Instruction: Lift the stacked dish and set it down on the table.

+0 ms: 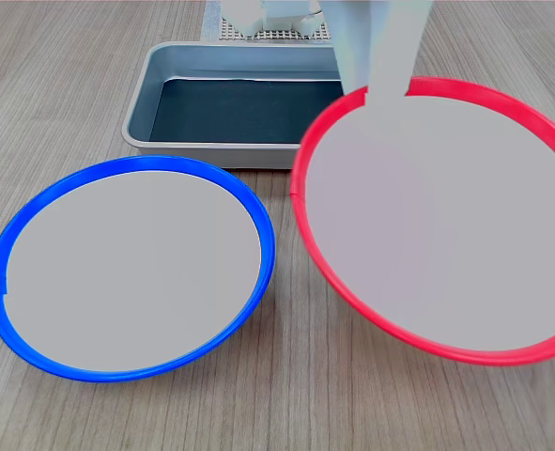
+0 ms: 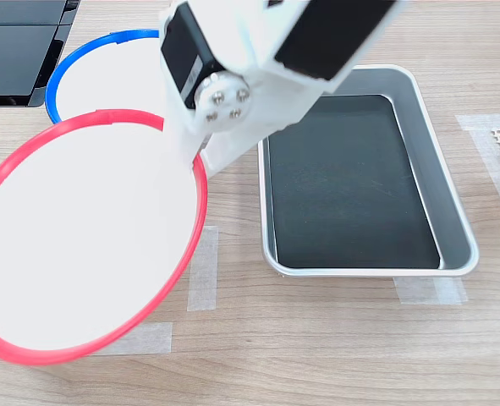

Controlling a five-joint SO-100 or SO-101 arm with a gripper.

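The stacked dish point(image 1: 441, 221), red-rimmed with a pale grey centre, hangs tilted above the table point(image 1: 286, 413), off the blue-rimmed plate point(image 1: 127, 268). My gripper point(image 1: 387, 89) is shut on its far rim, one white finger lying over the inside. In the second exterior view the dish point(image 2: 80, 245) fills the lower left and the gripper point(image 2: 192, 156) clamps its right rim. There the blue-rimmed plate point(image 2: 106, 72) lies flat behind it, on the table point(image 2: 317, 338).
A grey rectangular tray point(image 1: 211, 155) with a dark bottom stands behind the plates; in the second exterior view the tray point(image 2: 368, 272) is right of the arm. Pale tape strips point(image 2: 203, 271) mark the table. A black object point(image 2: 17, 51) sits at the upper left.
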